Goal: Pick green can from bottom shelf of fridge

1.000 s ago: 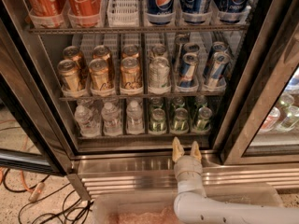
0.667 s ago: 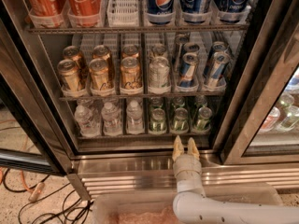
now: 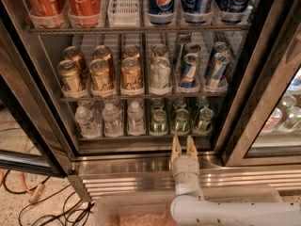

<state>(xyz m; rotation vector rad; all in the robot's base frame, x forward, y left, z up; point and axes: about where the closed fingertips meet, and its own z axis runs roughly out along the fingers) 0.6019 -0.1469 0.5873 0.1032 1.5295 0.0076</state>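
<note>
Little has changed from a second ago: the gripper has only crept a touch nearer the fridge. Its two fingers are spread and hold nothing. It sits low over the ribbed steel base, fingertips just short of the bottom shelf, probably so it can slide straight in at can height. Almost directly beyond it stands the green can, upright at the front of its clear tray lane. It is pale green with a silver top, and matching cans stand either side and behind. Water bottles fill the shelf's other lanes.
</note>
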